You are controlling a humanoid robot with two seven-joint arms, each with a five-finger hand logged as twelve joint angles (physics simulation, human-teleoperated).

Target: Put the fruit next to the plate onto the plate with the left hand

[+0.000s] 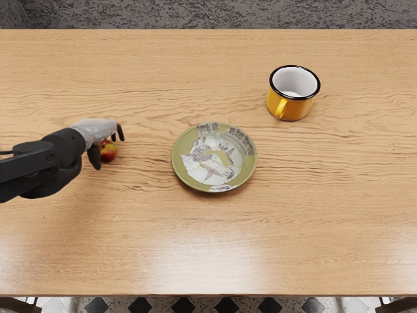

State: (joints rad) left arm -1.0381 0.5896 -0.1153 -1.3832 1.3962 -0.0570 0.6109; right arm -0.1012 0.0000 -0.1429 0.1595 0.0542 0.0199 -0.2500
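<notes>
no readable text; the plate (178,156) bears only a drawing.

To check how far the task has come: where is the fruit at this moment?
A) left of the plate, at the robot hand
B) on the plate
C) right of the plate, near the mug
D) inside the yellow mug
A: the fruit shows well to the left of the plate, partly covered by the left robot hand, and the plate carries no fruit.
</notes>
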